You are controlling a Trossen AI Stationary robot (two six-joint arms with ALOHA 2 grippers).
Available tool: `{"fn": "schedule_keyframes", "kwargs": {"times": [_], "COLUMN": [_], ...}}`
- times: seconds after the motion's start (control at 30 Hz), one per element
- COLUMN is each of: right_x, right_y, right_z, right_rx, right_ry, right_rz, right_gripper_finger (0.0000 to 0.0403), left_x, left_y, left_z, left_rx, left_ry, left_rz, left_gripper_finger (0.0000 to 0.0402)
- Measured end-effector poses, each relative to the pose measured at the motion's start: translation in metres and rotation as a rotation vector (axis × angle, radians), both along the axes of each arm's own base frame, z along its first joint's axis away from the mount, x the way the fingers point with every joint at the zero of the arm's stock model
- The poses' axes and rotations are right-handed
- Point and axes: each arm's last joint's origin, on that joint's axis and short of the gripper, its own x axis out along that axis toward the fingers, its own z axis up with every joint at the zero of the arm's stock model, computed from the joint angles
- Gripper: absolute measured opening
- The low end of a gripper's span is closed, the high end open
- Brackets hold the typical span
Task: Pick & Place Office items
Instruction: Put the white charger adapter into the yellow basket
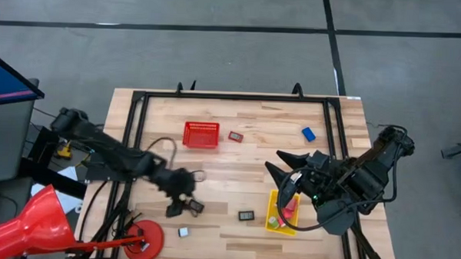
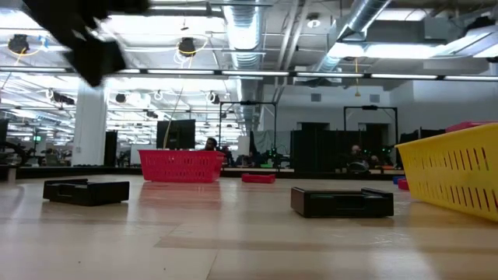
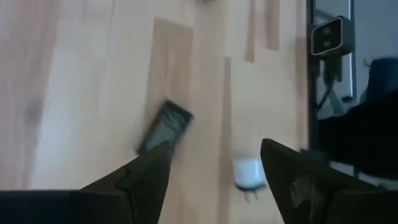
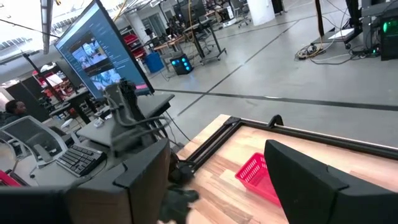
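Note:
The office items lie scattered on the wooden table. In the high view, a flat dark piece with a pale face lies left of the yellow bin. Another dark piece and a small pale one lie by my left gripper. A red piece and a blue block lie nearer the far edge. Pink and green pieces sit in the yellow bin. My left gripper hovers open above a dark rectangle and a white piece. My right gripper is open, raised beside the bin.
A red mesh basket stands toward the far left of the table. A black frame runs along the table's edges. A red funnel-like object and red disc sit at the near left corner. Bare wood lies at the table's middle.

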Motion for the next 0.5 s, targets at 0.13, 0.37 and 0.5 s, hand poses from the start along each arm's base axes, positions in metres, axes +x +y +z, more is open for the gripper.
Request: {"fn": "schedule_keyframes", "kwargs": {"times": [0.13,0.37,0.5], "right_x": [0.0,0.001,0.0], "right_y": [0.0,0.0,0.001], "right_z": [0.0,0.001,0.002], "right_rx": [-0.014,-0.021,-0.019], "right_ry": [0.008,0.01,0.007], "right_rz": [0.001,0.0,0.005], "right_gripper_finger": [0.0256,0.0256,0.0256], "left_x": [-0.027,-0.033,-0.029], "left_y": [-0.023,-0.058,-0.074], "left_z": [0.002,-0.025,-0.047], "left_rx": [-0.042,-0.028,-0.052], "left_ry": [0.014,0.124,0.201], "left_rz": [0.06,0.09,0.094], "left_gripper_finger": [0.0248,0.025,0.025]}}
